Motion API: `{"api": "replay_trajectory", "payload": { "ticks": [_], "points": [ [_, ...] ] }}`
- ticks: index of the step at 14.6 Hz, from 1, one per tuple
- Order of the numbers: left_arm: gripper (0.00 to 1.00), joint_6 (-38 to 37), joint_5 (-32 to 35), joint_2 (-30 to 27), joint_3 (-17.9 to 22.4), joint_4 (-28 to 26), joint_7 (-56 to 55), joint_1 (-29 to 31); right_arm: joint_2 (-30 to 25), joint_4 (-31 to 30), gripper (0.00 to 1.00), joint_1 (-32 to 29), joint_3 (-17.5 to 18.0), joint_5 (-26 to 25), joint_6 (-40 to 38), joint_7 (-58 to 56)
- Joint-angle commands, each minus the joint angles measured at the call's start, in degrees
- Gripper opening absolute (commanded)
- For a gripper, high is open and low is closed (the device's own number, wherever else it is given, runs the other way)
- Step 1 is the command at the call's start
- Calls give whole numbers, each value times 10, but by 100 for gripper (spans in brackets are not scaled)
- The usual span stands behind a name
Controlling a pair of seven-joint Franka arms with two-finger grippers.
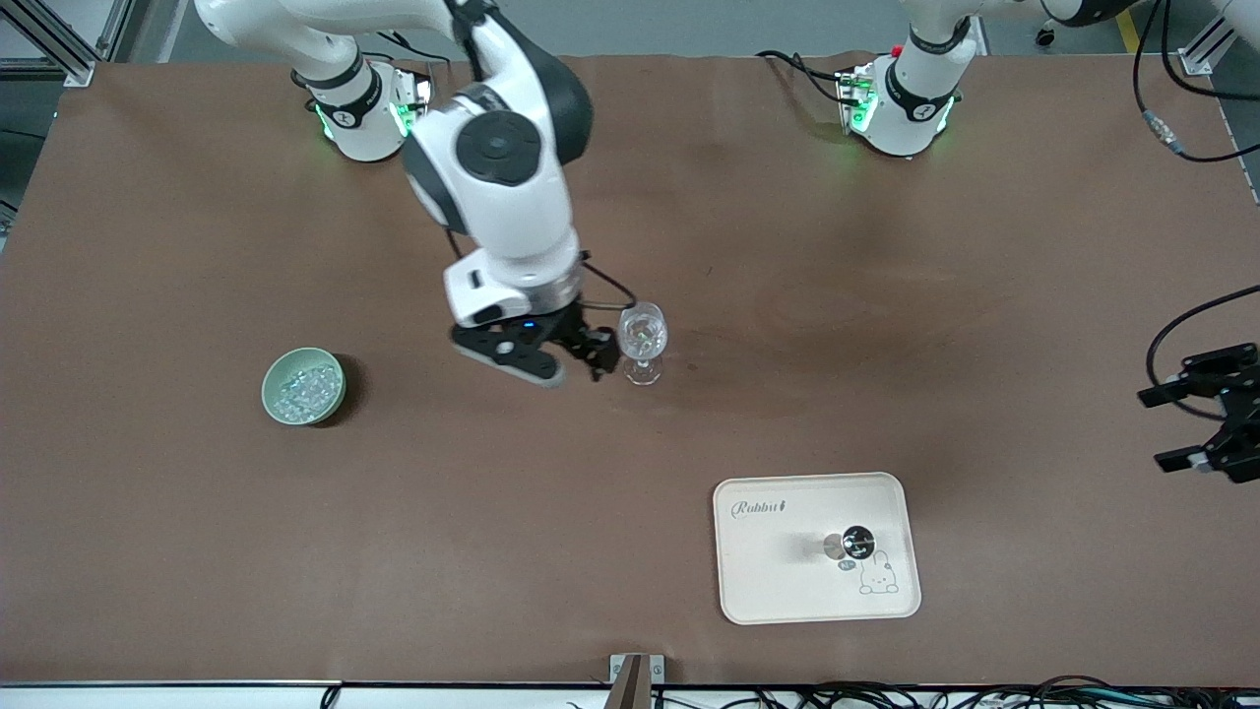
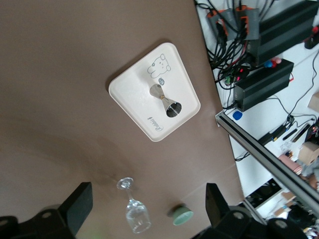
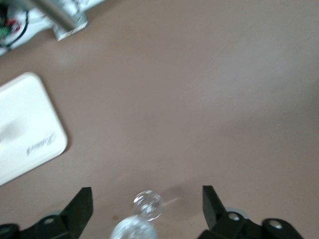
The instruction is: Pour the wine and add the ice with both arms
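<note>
A clear stemmed glass stands upright at the table's middle. My right gripper is open and hangs right beside the glass, on the side toward the right arm's end. In the right wrist view the glass shows between the spread fingers of that gripper, not gripped. The ice lies in a pale green bowl toward the right arm's end. My left gripper is open and empty, moving over the left arm's end of the table. The left wrist view shows that gripper, the glass and the bowl.
A cream tray with a rabbit drawing lies nearer the front camera than the glass, and it holds a small metal measuring cup. The tray and the cup also show in the left wrist view. The tray's corner shows in the right wrist view.
</note>
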Motion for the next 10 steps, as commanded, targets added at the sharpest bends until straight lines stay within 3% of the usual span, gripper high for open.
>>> {"api": "replay_trajectory", "payload": {
  "ticks": [1,3,5,7,10],
  "points": [
    [100,7,117,-53,-44,-7,92,3,-58,-25,100,-53,-3,-20,-40,-64],
    [100,7,276,-99,-130,-11,176,13,-85,-25,100,-99,-3,-19,-80,-123],
    [100,7,394,-132,-217,-14,212,29,-124,-54,100,-143,-3,-20,-98,-179],
    [100,6,439,-155,-255,-14,215,32,-170,-102,100,-187,-2,-18,-98,-269],
    [100,-9,455,-174,-272,-14,205,27,-253,-180,100,-261,-1,-13,-97,-381]
  ]
}}
